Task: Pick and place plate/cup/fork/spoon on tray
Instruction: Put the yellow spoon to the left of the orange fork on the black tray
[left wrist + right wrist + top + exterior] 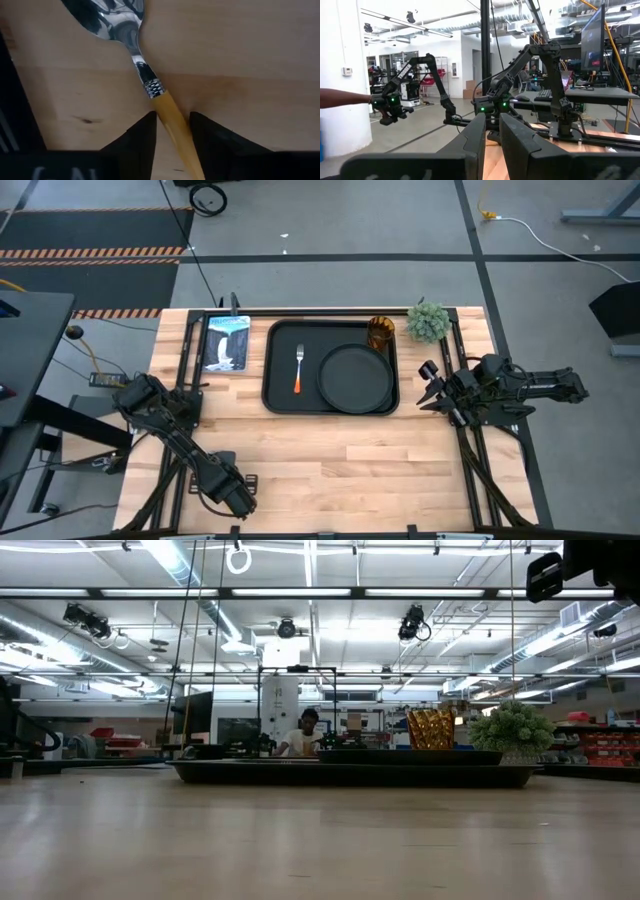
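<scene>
The black tray [280,402] lies at the table's far middle. On it are the fork [298,370], the round black plate [355,377] and the amber cup [380,333]. My left gripper [238,500] is low at the table's near left, and in the high view it hides the spoon. In the left wrist view the spoon [131,35] lies against the wood with its silver bowl away from the gripper [172,119], which is part open around it. My right gripper [428,387] is open and empty, raised beyond the tray's right end; it also shows in the right wrist view [492,120]. My left gripper has the spoon's orange-yellow handle [170,112] between its two fingers, a little behind the metal collar. The fingers lie roughly along the handle, which runs back between them. Whether the spoon rests on the wood or is just clear of it cannot be told.
A green plant [428,321] stands at the tray's far right corner. A blue-white picture card [226,342] lies left of the tray. Bare wood spans the table's near half. A person's arm [345,97] shows in the room beyond.
</scene>
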Motion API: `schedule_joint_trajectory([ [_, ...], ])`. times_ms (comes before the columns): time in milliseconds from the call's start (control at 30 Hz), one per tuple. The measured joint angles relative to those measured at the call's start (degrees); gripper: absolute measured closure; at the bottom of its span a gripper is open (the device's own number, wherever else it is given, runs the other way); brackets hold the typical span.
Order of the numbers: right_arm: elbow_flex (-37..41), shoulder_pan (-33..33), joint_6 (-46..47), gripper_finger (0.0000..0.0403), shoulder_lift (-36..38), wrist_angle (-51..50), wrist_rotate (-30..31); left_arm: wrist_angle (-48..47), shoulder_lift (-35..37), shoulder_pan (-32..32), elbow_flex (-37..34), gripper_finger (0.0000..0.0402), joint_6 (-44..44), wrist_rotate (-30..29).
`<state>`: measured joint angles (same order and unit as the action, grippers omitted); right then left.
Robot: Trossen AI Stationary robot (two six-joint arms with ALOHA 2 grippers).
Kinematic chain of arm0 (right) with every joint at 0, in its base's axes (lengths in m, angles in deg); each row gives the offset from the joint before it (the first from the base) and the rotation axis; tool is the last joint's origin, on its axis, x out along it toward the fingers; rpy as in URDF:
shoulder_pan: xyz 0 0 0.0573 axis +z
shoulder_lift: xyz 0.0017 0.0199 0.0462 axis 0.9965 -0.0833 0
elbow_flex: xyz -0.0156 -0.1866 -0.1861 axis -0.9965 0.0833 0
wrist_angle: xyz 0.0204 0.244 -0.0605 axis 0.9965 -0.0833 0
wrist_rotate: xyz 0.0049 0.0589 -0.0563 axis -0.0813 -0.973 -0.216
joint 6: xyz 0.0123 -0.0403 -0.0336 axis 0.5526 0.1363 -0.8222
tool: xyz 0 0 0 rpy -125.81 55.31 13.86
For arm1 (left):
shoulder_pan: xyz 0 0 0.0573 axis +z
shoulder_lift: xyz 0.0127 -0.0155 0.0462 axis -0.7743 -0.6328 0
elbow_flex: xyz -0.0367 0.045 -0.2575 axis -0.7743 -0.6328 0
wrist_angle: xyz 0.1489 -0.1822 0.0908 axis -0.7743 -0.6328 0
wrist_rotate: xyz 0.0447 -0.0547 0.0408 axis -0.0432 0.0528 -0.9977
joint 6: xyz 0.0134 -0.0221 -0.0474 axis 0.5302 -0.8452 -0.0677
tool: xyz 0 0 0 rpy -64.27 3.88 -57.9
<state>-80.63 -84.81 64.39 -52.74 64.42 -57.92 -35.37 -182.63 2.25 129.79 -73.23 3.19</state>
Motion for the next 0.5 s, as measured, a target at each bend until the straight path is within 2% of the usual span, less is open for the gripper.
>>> schedule_joint_trajectory([
  [267,0.0,0.0,0.0,0.0339,0.0,0.0,0.0,0.5,0.2,0.3,0.3,0.0346,0.4,0.1],
  [500,0.0,0.0,-0.4,0.0339,0.0,0.0,0.0,0.4,1.8,1.6,0.2,0.0344,1.0,-0.4],
])
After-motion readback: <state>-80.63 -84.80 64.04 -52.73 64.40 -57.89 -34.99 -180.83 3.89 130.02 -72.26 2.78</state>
